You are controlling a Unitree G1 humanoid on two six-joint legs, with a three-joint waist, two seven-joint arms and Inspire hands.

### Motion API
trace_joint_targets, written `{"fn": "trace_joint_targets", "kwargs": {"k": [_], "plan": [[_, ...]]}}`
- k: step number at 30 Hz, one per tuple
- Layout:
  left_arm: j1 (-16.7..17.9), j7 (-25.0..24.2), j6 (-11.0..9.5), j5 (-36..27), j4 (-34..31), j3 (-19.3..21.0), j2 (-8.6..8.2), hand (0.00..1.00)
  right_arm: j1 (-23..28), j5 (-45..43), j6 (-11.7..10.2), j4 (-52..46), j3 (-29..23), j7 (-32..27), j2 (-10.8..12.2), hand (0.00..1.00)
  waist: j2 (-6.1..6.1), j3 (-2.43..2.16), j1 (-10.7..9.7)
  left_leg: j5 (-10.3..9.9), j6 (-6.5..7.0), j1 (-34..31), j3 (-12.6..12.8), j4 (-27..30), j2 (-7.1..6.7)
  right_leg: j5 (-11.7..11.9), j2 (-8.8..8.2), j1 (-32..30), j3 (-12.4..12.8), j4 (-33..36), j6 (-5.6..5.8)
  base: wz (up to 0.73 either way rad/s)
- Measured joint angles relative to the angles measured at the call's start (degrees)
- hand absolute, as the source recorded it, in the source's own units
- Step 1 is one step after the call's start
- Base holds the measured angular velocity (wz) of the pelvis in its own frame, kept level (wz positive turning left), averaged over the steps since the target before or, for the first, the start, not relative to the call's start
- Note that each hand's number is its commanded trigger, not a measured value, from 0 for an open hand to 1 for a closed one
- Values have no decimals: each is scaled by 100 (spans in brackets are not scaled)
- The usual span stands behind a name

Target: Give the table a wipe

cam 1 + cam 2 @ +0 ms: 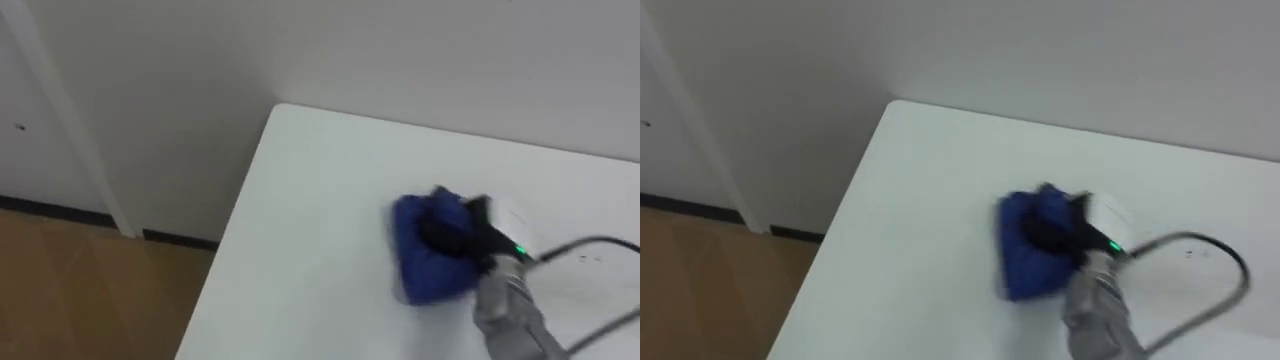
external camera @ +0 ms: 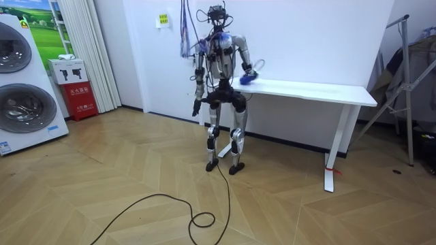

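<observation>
I am reading the crumpled royal-blue cloth rag (image 1: 422,268) as soft, light and limp. It is likely to bunch and skate on the smooth top. I am judging the best hold to be steady downward pressure through its middle, with a fold gathered into the palm.

It is showing as a rumpled pad, with folds rising around the hand and its bulk spreading to the hand's left.

The robot's right hand (image 1: 448,232) is resting on top of it. I cannot tell whether it is clutching the fabric or only pressing it.

Both are sitting on the flat white rectangular table (image 1: 320,190), with the table's corner lying beyond and to the left of the hand.

The left hand (image 2: 196,105) is hanging at the robot's side, too small to read.
</observation>
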Motion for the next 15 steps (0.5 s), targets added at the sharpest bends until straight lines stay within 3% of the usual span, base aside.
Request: {"fn": "trace_joint_targets", "kwargs": {"k": [2,5,7,9,10,11,13,15], "plan": [[77,1,37,24,-8,6,-17,0,-171,-3,-141,30,118,173,17,100,1,-4,69,25,-2,-11,-203,-12,-5,-17,-15,95,-157,-106,13,62],[504,-46,114,-13,-127,152,-42,0,25,-46,-248,538,-155,218,-4,100,-42,-24,21,26,-2,-4,-393,-1,-23,-34,-41,207,-287,-155,43,45],[670,-105,115,-56,-132,197,-42,0,552,142,-523,634,-585,-23,-60,100,-33,-20,-46,27,1,17,-363,11,-63,-50,-91,261,-281,-159,69,22],[766,-121,108,-45,-131,246,-40,0,738,279,-861,797,-780,-369,-184,100,-36,-22,-248,36,15,5,-351,14,-103,-72,-165,293,-334,-253,117,5],[793,-120,89,-30,-124,354,3,0,972,285,-1043,914,-1035,-587,-261,100,-80,-63,-458,38,21,28,-332,14,-176,-139,-241,381,-336,-286,224,20],[837,-103,10,1,-109,543,32,0,1304,336,-1181,997,-1357,-838,-369,100,-81,-98,-545,40,29,104,-222,6,-204,-172,-278,446,-296,-270,274,7],[836,-78,-100,17,-110,791,78,0,1688,583,-1292,1142,-1771,-1158,-588,100,-49,-121,-659,-31,138,195,-195,-10,-203,-190,-273,527,-232,-245,297,-12],[825,-58,-132,143,-170,932,118,0,2135,818,-1378,1471,-2362,-1589,-850,100,-30,-186,-809,-90,222,244,-115,-11,-203,-193,-279,539,-153,-196,313,-17]]}}
